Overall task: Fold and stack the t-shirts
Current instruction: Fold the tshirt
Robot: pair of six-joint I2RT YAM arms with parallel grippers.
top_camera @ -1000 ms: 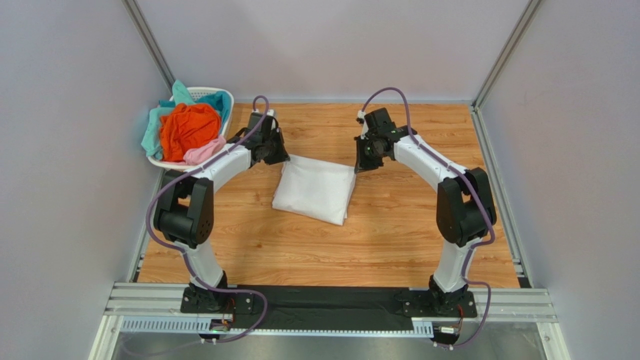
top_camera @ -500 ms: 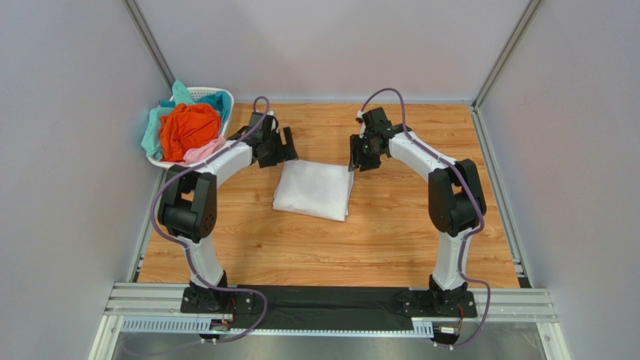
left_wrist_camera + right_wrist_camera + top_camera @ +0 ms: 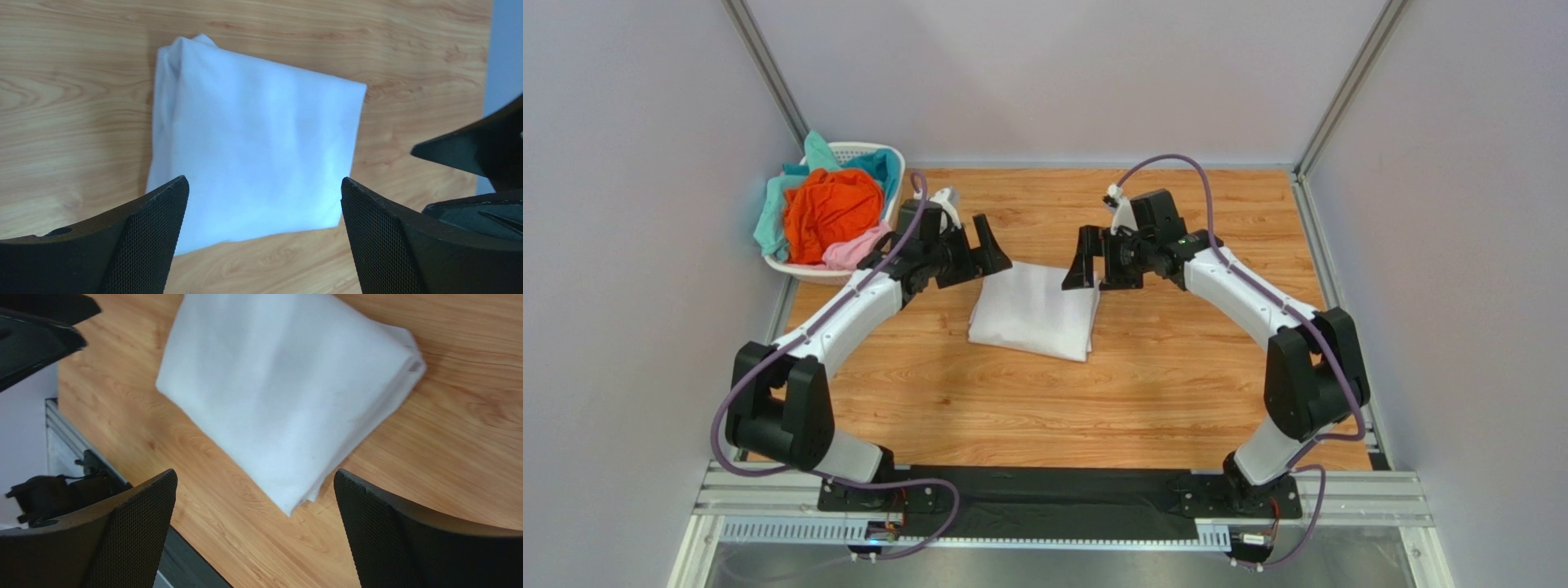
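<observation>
Neatly folded white t-shirt point(image 3: 1035, 312), smooth rectangle, on woodgrain table point(image 3: 1161, 368); left gripper point(image 3: 993, 251), right gripper point(image 3: 1078, 259) spread wide.

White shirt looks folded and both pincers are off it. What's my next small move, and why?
Probably bring both open pincers down to the folded white cloth t-shirt to grip it again. The folded white cloth t-shirt lies flat and free; both pincers are open and near it.
</observation>
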